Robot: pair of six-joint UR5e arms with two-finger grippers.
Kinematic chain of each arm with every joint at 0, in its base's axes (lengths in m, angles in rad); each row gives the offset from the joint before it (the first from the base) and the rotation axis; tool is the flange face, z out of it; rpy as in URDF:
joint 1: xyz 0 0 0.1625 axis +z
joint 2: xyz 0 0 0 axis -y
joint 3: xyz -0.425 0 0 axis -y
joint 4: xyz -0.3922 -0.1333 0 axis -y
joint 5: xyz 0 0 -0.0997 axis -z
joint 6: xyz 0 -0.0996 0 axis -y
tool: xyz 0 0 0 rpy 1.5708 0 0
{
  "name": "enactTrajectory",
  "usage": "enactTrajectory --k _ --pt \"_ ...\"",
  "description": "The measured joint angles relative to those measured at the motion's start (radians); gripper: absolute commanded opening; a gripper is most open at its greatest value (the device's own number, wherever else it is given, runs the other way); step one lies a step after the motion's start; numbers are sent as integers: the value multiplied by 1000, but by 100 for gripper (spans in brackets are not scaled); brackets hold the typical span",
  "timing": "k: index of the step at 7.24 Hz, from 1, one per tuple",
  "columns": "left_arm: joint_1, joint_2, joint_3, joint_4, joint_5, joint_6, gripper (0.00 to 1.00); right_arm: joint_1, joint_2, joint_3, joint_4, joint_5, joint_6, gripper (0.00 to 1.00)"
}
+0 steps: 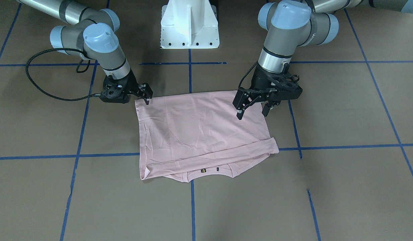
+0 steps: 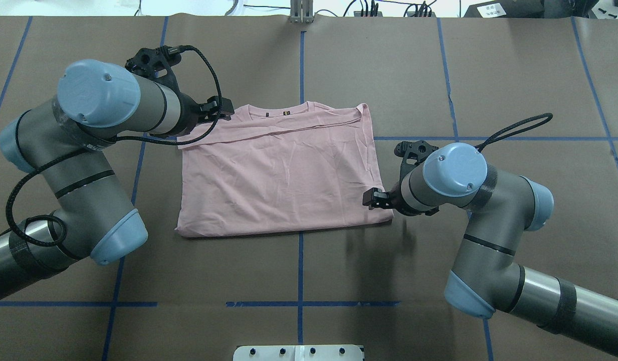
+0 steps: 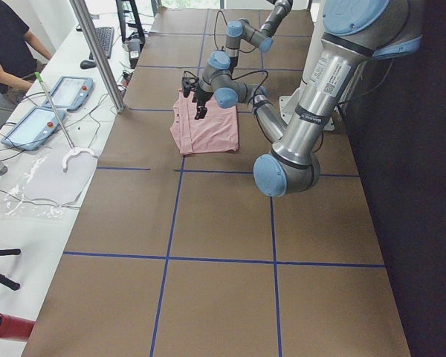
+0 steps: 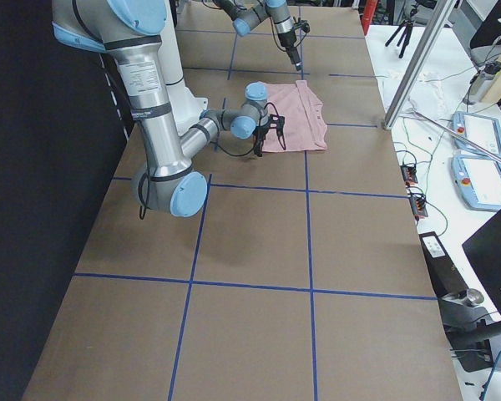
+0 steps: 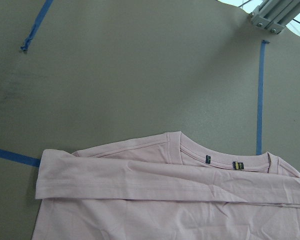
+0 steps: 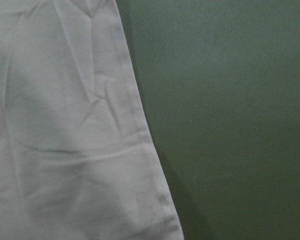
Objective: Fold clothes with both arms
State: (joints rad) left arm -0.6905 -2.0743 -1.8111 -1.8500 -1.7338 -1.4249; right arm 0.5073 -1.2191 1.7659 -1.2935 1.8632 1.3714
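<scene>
Bare brown bench (image 1: 253, 207) up front, and just behind it one pink T-shirt (image 1: 199, 130) lies flat mid-bench with an end effector on either side.

Collar end faces the front-facing camera: two small dark tags (image 1: 203, 170) sit in the ribbed collar (image 1: 211, 174), and the opposite edge points at the white pedestal (image 1: 189, 26). A folded band of cloth crosses just below the collar, and the folded shape runs longer side to side, between the two arms. Over on the shirt's left edge the left end effector (image 1: 252, 115) hangs raised above the cloth, fingers spread wide, gripping nothing. Down low, the right end effector (image 1: 146, 98) has its tips right at the shirt's robot-side right corner. They are wide apart. Count: one shirt, two tags, two end effectors.
</scene>
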Motion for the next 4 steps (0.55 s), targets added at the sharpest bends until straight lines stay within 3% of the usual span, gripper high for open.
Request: enactTrajectory --k 2,3,4 --pt "1 1 -2 0 -1 1 100 -22 3 -8 0 0 -1 92" --pt "2 2 -2 0 -1 1 100 -27 5 -14 0 0 -3 78" --pt "2 2 -2 0 0 1 100 -29 7 -22 1 -1 -3 42"
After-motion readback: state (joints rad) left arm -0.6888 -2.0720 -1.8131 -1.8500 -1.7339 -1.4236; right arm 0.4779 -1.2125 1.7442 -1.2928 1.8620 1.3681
